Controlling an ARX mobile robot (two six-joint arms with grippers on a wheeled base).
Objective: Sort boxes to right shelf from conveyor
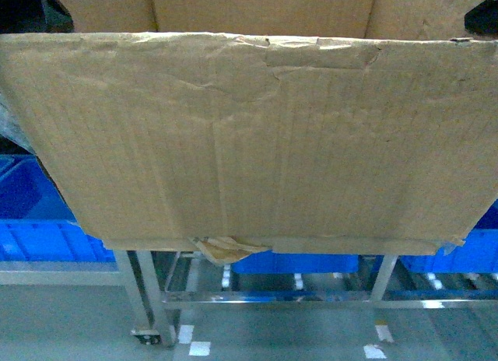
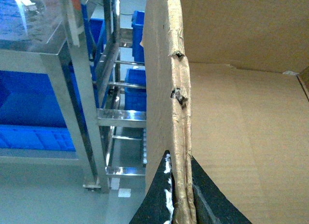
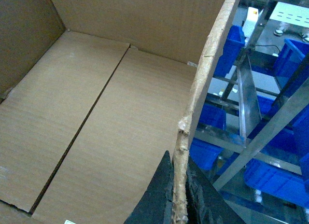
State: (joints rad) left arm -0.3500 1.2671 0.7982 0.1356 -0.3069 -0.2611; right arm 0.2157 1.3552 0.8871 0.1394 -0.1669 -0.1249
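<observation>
**Both grippers pinch opposite walls of the carton, held up in front of the rack**

The large brown corrugated cardboard carton (image 1: 249, 135) fills almost the whole head view, its creased front panel facing the camera and its open top tipped toward the robot. A crumpled scrap of tape (image 1: 226, 249) hangs at its bottom seam. Nothing shows beneath the carton but floor and rack, so it is off the ground, borne by the two arms.

In the left wrist view, the left gripper (image 2: 181, 195) has its dark fingers (image 2: 157, 197) closed on the ragged top edge of one side wall, one finger outside and one inside the carton. The edge is torn and dented in two spots above the grip. In the right wrist view, the right gripper (image 3: 177, 197) clamps the opposite wall in the same way, with the frayed edge running up between the black fingers (image 3: 157, 197). Both wrist views look down onto the carton's bare inner floor, which has a seam along its middle.

Behind and below the carton stands the shiny steel-framed tiered rack (image 1: 156, 287) on castors, with small white roller wheels (image 1: 299, 280) along its rails. Blue plastic crates (image 1: 39, 221) sit on its tiers on both sides. White tape marks (image 1: 199, 348) dot the grey floor by the rack's foot.
</observation>
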